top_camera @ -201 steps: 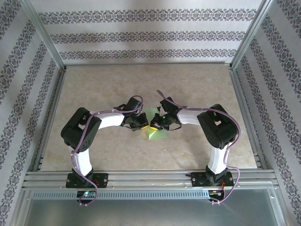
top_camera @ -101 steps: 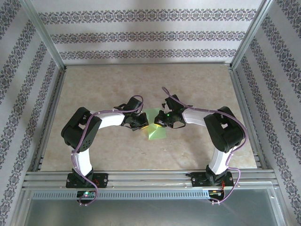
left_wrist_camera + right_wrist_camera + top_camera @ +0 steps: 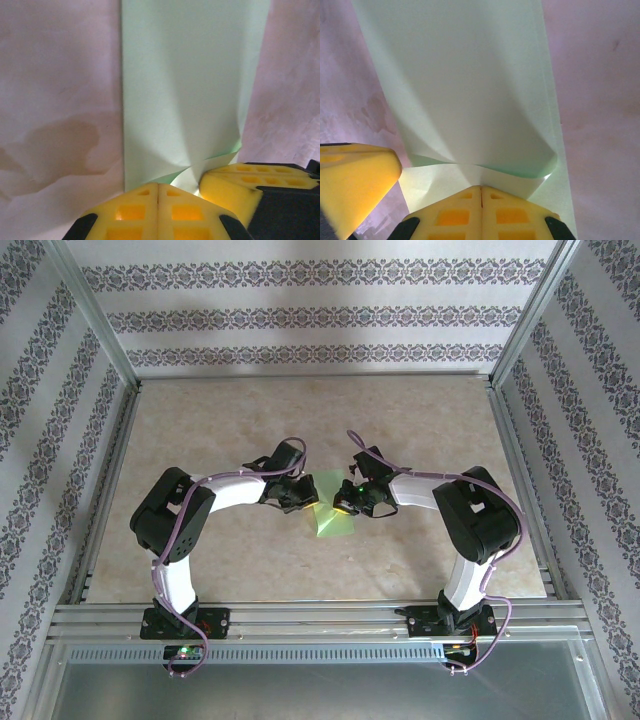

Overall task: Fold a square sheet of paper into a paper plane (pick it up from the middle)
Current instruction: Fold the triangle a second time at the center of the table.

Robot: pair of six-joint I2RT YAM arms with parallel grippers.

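The square sheet of paper (image 3: 330, 520) is light green and lies bent between my two grippers at mid-table. In the left wrist view the sheet (image 3: 190, 85) stretches away from my left gripper (image 3: 158, 186), whose yellow pads are pressed together on its near edge. Creases run in toward the pinch. My right gripper (image 3: 481, 189) is likewise shut on the sheet (image 3: 465, 85), which curls over in a soft fold just ahead of the pads. In the top view the left gripper (image 3: 306, 502) and right gripper (image 3: 340, 506) almost meet. No paper plane shape is visible.
The table (image 3: 420, 420) is beige marbled stone inside an aluminium frame (image 3: 300, 615), with patterned walls around it. Each wrist view catches the other gripper's yellow pad close by: one pad (image 3: 250, 182) and the other pad (image 3: 350, 180).
The right gripper has shifted slightly to the right and the left gripper has barely moved. The sheet between them has stayed pinched and bent a little more.
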